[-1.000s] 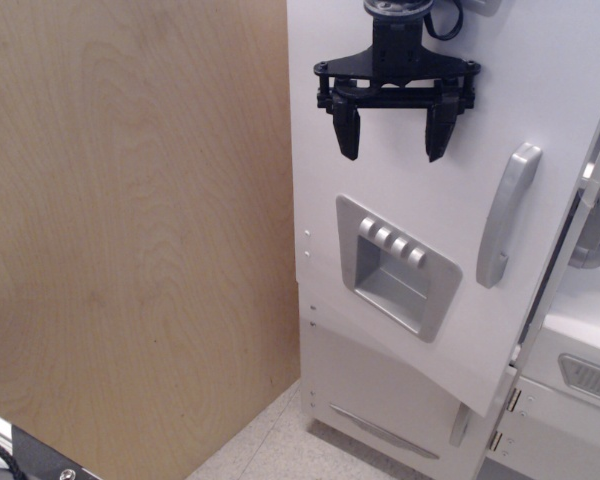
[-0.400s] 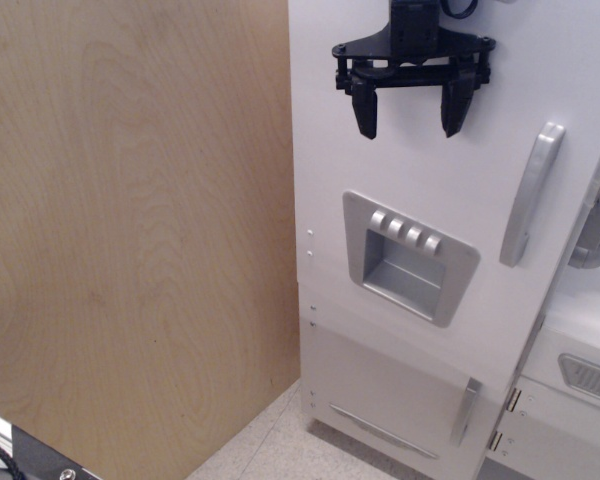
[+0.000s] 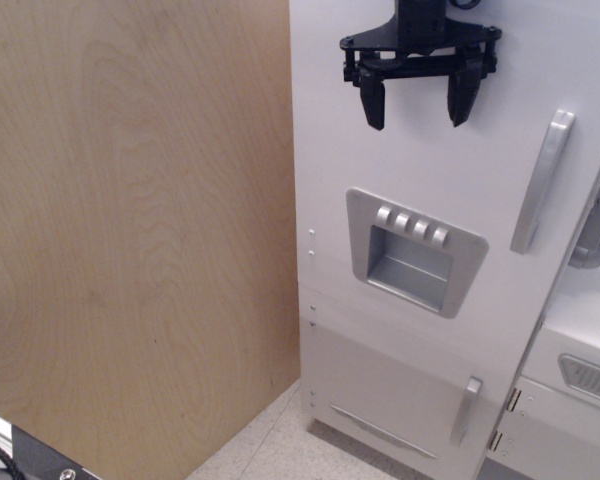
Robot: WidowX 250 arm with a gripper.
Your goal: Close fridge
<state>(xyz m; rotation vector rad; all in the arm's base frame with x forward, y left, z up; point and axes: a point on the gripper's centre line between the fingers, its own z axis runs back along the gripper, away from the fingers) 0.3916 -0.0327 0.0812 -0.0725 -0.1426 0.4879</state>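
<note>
The tall white toy-kitchen fridge (image 3: 430, 330) fills the right half of the view, standing just beside a plain light-wood panel (image 3: 130, 230) that covers the left half. Its large white upper door (image 3: 420, 150) lies nearly flat against the cabinet front, its bottom edge sitting just above the shorter white lower door (image 3: 390, 390). A grey vertical bar handle (image 3: 542, 180) runs down the right side of the large door, and a grey recessed dispenser panel (image 3: 415, 250) with a row of four small buttons sits in the door's lower middle. The lower door carries a small grey handle (image 3: 467, 408) near its right edge. The black two-fingered gripper (image 3: 417, 110) hangs at the top of the view in front of the upper part of the large door, above the dispenser panel and to the left of the bar handle. Its jaws are spread wide apart with nothing between them; whether the fingertips touch the door surface cannot be told from this angle. To the right of the fridge, part of another white toy-kitchen unit (image 3: 580, 360) with grey fittings shows at the frame edge. A speckled light floor (image 3: 270, 445) shows at the bottom, and a dark metal edge (image 3: 30, 455) sits in the lower left corner
</note>
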